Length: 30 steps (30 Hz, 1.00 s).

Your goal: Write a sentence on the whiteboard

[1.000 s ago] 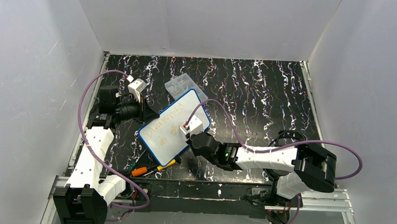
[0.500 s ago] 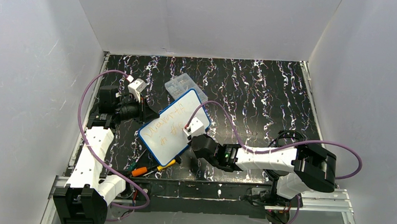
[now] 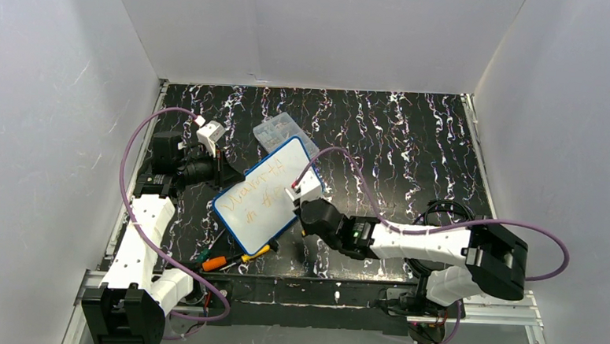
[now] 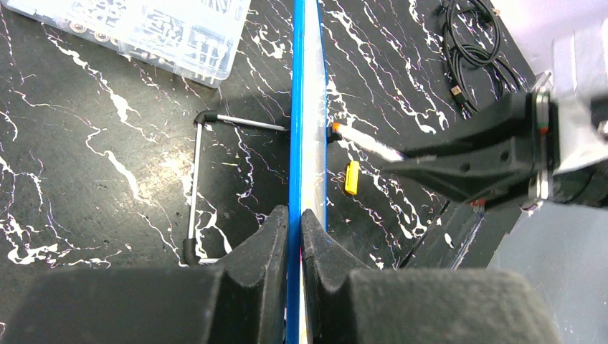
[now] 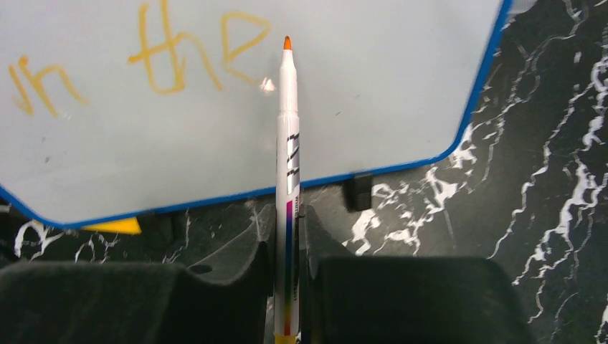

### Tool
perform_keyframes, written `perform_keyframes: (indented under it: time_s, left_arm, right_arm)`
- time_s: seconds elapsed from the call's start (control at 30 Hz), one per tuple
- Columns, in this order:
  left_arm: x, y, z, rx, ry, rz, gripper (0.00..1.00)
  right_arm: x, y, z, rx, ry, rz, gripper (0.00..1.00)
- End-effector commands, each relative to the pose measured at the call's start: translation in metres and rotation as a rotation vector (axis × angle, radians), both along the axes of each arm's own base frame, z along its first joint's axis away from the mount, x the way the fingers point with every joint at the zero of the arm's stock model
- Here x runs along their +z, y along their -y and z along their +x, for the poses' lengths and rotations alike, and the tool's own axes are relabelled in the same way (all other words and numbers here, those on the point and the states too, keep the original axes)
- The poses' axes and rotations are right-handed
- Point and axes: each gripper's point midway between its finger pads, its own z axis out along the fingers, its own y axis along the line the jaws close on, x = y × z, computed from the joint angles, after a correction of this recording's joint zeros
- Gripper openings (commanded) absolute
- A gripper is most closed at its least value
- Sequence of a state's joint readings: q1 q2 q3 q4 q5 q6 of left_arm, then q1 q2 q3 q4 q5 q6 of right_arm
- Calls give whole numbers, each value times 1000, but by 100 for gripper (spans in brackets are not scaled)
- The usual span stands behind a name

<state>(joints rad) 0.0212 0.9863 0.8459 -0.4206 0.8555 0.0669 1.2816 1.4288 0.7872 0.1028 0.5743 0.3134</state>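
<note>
The whiteboard (image 3: 253, 226) stands tilted on its edge on the black table. My left gripper (image 3: 223, 177) is shut on its blue rim (image 4: 305, 107), with the fingers (image 4: 276, 229) either side of it. My right gripper (image 3: 296, 200) is shut on a white marker (image 5: 288, 143) with an orange tip. The tip is at the board's face (image 5: 373, 100), just right of the "e". I cannot tell if it touches. The sentence (image 3: 260, 192) is orange cursive in two slanted lines; the right wrist view shows "in the" (image 5: 172, 61). The marker also shows in the left wrist view (image 4: 366, 142).
A clear compartment box (image 3: 279, 130) lies behind the board and also shows in the left wrist view (image 4: 143, 29). A bent metal rod (image 4: 197, 179) and a yellow cap (image 4: 351, 178) lie by the board's foot. Orange-handled tools (image 3: 218, 262) lie at the near edge. Black cables (image 3: 442, 207) lie at the right.
My right gripper has moved a little right and away along the board with the marker, and the second line has grown. The left gripper and the board have not moved.
</note>
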Motion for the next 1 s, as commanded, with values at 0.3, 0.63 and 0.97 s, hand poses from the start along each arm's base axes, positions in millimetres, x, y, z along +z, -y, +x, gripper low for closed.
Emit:
perform_keyframes:
  time_s: [0.3,0.63,0.97]
  left_arm:
    - [3,6,-10,-35,-3,-20,0]
    - [2,6,-9,-36,-5,-19,0]
    - [3,6,-9,-35,-3,-20,0]
  right_arm:
    - [26,9,43,-16,26,85,1]
    - [17,3,45,1,7,61,1]
    - [7,-1,36,53,-29,36,1]
